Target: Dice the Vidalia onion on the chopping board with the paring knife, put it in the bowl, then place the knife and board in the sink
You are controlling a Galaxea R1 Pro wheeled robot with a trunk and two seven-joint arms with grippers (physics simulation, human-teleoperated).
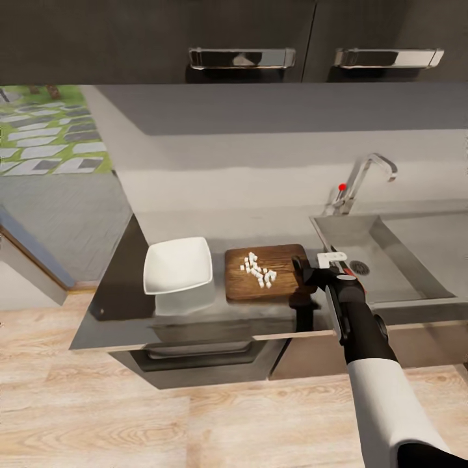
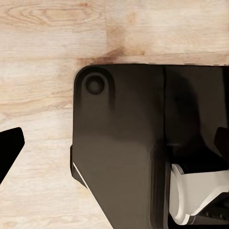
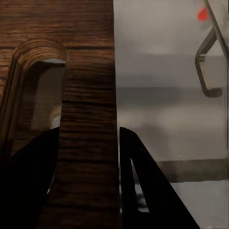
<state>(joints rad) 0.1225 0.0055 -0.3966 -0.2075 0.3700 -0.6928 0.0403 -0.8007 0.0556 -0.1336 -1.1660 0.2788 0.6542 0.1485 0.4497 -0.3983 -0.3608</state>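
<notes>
Countertop, long, smooth, grey and slightly glossy, with dark grey cabinets above and below. On it, shallow white square bowl with rounded corners, empty, just left of the dark brown rectangular wooden chopping board. Bowl and board near each other, not touching. Tiny white cubes of diced onion scattered over the middle of the board. Right of the board, rectangular stainless steel sink with round dark drain and curved chrome tap with red knob.

Right gripper at the board's right end, beside the sink's near-left corner, black arm with white sleeve reaching in from the lower right. In the right wrist view, right gripper with its two dark fingers straddling the strip of wood at the board's end beside the oblong slot handle, one finger in the slot side, the other just off the board's outer edge; pinching the board's edge, fingers close against the wood on both sides. Tap and red knob also seen beyond the board there.

Left wrist view: light wooden floor and a dark part of the robot's own body; one dark finger tip at each side edge. The left gripper is spread.
</notes>
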